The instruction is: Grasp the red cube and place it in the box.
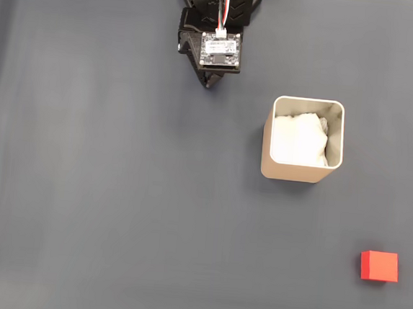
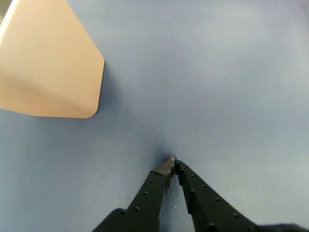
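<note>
1. Fixed view: we see the red cube (image 1: 379,266) lying on the dark table (image 1: 116,190) near the lower right corner, well apart from the box (image 1: 300,173).
2. White wadding (image 1: 300,137) fills the box.
3. In the wrist view, we find the gripper (image 2: 173,161) pressed together, holding nothing, its tips near the table, the box (image 2: 48,67) at upper left.

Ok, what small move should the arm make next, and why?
Probably open the claw and swing toward the small bright red cube. In the wrist view the fingertips meet, holding nothing; in the fixed view the cube sits on the dark table, well apart from the beige square box.
</note>
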